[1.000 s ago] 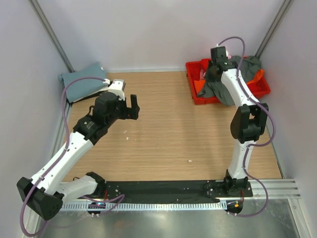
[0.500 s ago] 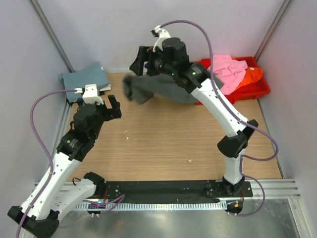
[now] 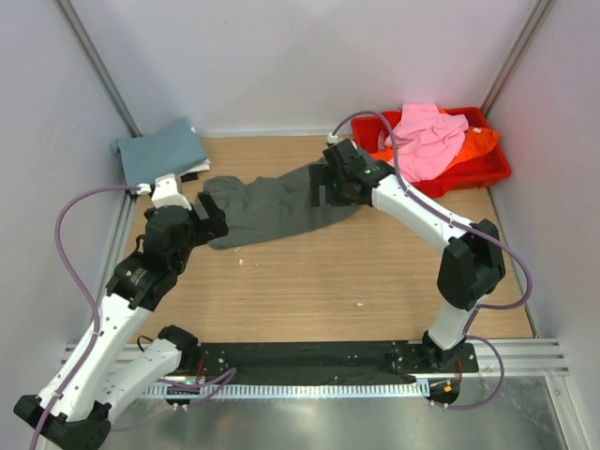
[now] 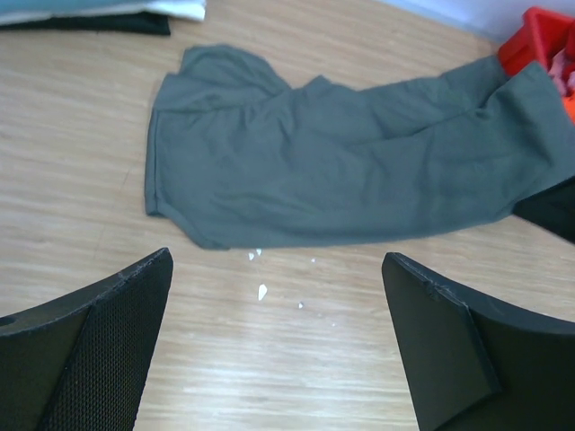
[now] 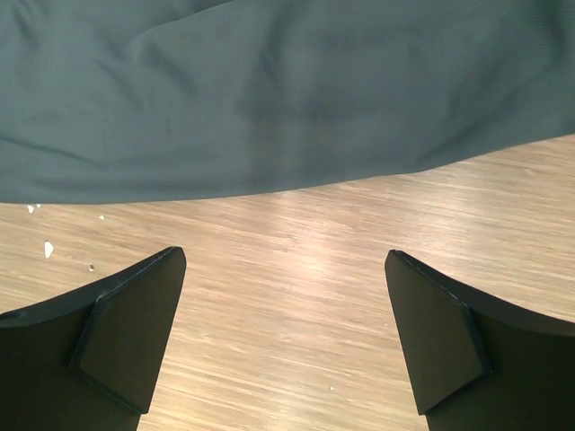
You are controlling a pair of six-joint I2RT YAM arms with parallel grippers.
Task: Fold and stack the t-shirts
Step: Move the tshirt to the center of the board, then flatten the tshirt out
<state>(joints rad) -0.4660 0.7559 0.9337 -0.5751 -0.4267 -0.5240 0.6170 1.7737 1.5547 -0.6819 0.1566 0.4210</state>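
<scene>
You have a red plastic tray (image 3: 483, 174) in the far right corner of the wooden table (image 3: 328, 272), close to the pale back wall (image 3: 281, 66). Small white flecks (image 4: 261, 291) dot the wood. A black base plate (image 3: 309, 356) runs along the near edge, with a ribbed metal strip (image 3: 309, 387) just in front.

Top view: my R gripper (image 3: 321, 186) sits over R end of dk grey shirt (image 3: 267, 204), cloth beneath hidden. R wrist: shirt runs off top + both sides, only low edge seen. L wrist: folded stack (image 4: 108, 20) cut by top edge; red tray (image 4: 539, 40) clipped at corner. White specks (image 4: 262, 292) on table (image 4: 287, 359): too small to ID. Orange shirt (image 3: 480, 145) mostly under pink shirt (image 3: 427, 136).
</scene>
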